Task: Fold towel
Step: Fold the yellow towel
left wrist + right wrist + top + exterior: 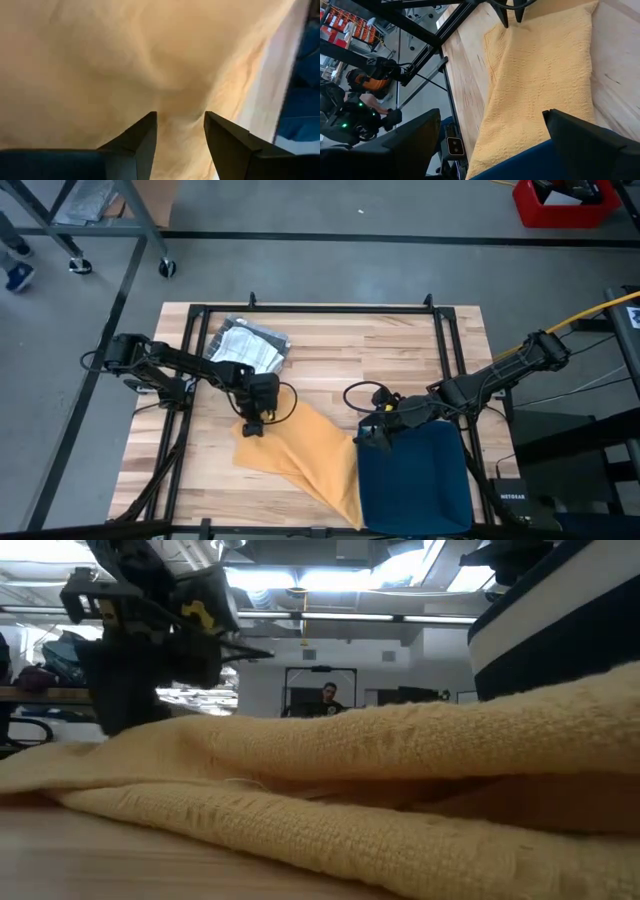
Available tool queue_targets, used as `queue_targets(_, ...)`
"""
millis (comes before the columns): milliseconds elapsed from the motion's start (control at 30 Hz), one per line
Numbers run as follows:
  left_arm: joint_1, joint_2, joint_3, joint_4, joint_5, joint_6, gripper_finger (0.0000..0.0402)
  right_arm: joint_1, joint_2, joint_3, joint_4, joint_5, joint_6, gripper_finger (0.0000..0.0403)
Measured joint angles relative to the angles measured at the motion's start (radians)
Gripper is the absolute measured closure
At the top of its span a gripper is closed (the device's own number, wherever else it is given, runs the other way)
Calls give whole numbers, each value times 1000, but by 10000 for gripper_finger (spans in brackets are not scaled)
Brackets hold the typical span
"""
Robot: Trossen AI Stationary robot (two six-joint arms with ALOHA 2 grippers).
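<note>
high view shows the yellow towel (300, 452) lying rumpled across the lower centre of the table (340, 360), its lower right end touching a dark blue bin (415, 480). no clean fold shows yet, so the task looks barely begun. the left gripper (253, 427) sits at the towel's upper left corner; in its wrist view the fingers (142, 137) stand narrowly apart over the cloth with nothing pinched. the right gripper (372, 436) hovers at the blue bin's upper left corner, spread wide and empty. whether the towel is already doubled is hard to tell. a crinkled silver bag (248, 345) lies at upper left.
</note>
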Motion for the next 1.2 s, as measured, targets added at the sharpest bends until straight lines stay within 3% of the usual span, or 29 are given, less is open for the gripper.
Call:
queue_targets(400,-37,-4,3,-350,-242,1,247,0,0,0,0,0,0,40)
queue_targets(500,-61,-3,1,-412,-232,-62,247,0,0,0,0,0,0,40)
queue_targets(600,-110,-1,0,-421,-156,-114,247,0,0,0,0,0,0,40)
queue_targets(933,-306,-1,0,-291,-15,-277,247,0,0,0,0,0,0,40)
queue_targets(1200,-354,-1,0,-252,-109,-318,247,0,7,0,2,32,0,40)
